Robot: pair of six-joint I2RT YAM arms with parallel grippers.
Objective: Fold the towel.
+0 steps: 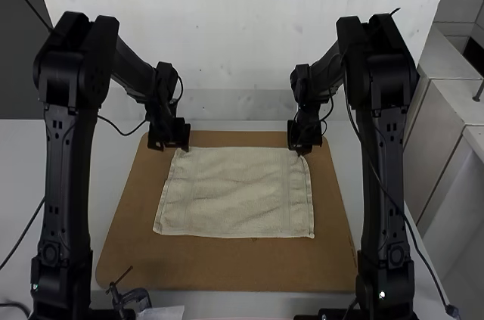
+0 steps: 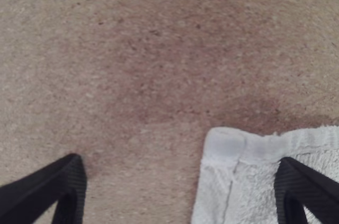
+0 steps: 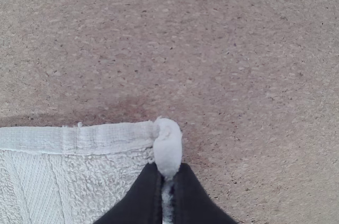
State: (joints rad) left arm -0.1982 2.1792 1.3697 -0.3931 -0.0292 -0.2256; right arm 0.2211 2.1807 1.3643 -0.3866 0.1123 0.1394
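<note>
On the desk point(image 1: 23, 176), brown board point(image 1: 227, 267) under spread towel point(image 1: 234, 193); left end effector point(image 1: 180, 147) open, right end effector point(image 1: 300, 150) gripping towel corner.

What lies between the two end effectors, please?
The far edge of the towel, laid out on the brown board, lies between them, as the high view shows.

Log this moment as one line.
towel spread on corkboard | left gripper open at far-left corner | right gripper shut on far-right corner

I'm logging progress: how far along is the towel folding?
Spreading looks done: the towel lies flat. In hand: the right gripper pinches its far right corner; the left gripper is open at the far left one. Remaining: that grip, then all folding.
</note>
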